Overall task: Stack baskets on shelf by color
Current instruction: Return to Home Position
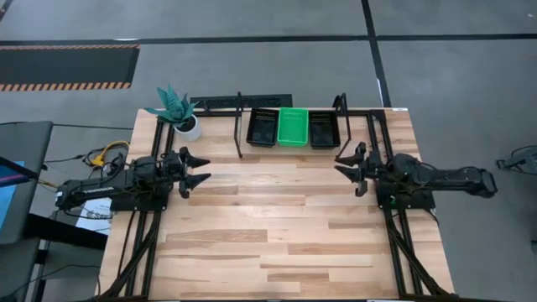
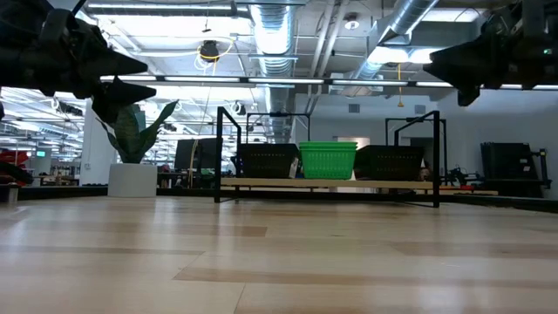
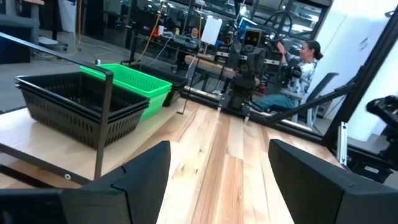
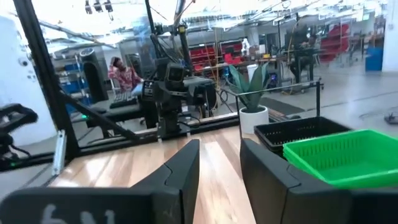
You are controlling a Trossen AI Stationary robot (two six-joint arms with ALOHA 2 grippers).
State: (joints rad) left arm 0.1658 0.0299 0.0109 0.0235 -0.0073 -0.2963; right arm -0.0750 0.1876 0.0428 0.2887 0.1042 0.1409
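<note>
With the perforated plastic baskets (image 1: 294, 127) stacked black, green, black on the low black metal-rod shelf (image 2: 392, 184), I reckon my left gripper (image 1: 204, 169) and right gripper (image 1: 340, 161), both empty, only need homing.

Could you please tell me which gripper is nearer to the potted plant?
Left. The left gripper hovers close beside the potted plant; the right gripper is far off across the table.

Basket stacks: three. One black stack (image 1: 262, 128), second black stack (image 1: 324, 129), one green stack (image 1: 294, 127). Baskets per stack: cannot tell. Shelf (image 1: 220, 102): one. Potted plant (image 1: 178, 113): one. Grippers: two, left gripper (image 1: 207, 169), right gripper (image 1: 338, 162).
</note>
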